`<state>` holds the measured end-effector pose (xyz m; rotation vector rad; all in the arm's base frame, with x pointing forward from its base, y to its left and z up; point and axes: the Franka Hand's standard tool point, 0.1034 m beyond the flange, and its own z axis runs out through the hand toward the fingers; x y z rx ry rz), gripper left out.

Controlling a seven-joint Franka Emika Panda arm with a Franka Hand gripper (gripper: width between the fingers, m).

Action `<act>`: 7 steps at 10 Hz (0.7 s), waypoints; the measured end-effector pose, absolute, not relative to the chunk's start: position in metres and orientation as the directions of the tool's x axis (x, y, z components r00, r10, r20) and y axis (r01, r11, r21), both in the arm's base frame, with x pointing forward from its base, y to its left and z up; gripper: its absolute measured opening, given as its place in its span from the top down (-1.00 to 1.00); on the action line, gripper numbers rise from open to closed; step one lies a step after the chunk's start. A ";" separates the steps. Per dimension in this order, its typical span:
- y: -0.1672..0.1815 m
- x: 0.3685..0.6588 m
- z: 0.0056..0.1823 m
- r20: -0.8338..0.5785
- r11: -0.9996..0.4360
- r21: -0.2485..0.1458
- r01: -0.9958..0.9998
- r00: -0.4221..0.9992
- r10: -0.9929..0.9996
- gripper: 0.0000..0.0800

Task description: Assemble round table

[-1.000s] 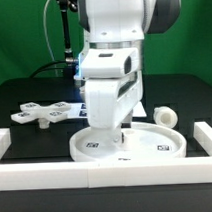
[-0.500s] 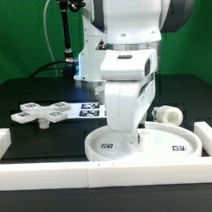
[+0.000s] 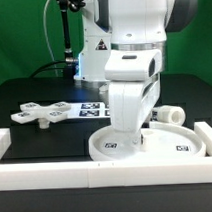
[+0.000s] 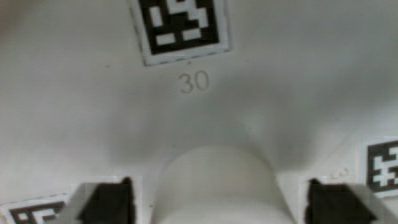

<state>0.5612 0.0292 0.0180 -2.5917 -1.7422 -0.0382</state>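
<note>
The large rimmed round disc (image 3: 171, 143) lies flat on the table against the front rail. My gripper (image 3: 126, 143) points straight down into its left half, with the fingertips showing inside the rim. In the wrist view the disc's white surface (image 4: 196, 110) with a tag numbered 30 fills the picture. My gripper (image 4: 222, 205) stands with its dark fingers (image 4: 111, 205) wide apart on either side of a raised white hump of the disc, with gaps showing. The short post (image 3: 170, 115) lies on its side behind the disc. The cross-shaped piece (image 3: 39, 113) stands raised on its stem at the left.
White border rails run along the front (image 3: 57, 176), the exterior view's left (image 3: 2, 144) and right (image 3: 208, 135). The marker board (image 3: 92, 108) lies behind my arm. A lamp stand and cable stand at the back left.
Since one second ago my gripper and the disc have shifted together toward the exterior view's right. In the last half second they have hardly moved.
</note>
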 end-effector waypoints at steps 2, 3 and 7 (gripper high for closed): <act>0.029 0.561 0.018 0.031 -0.378 -0.001 0.926 0.378 0.925 -0.60; 0.028 0.558 0.025 0.032 -0.426 0.000 0.905 0.426 0.904 -0.62; 0.048 0.522 0.059 0.032 -0.643 0.007 0.766 0.643 0.765 -0.62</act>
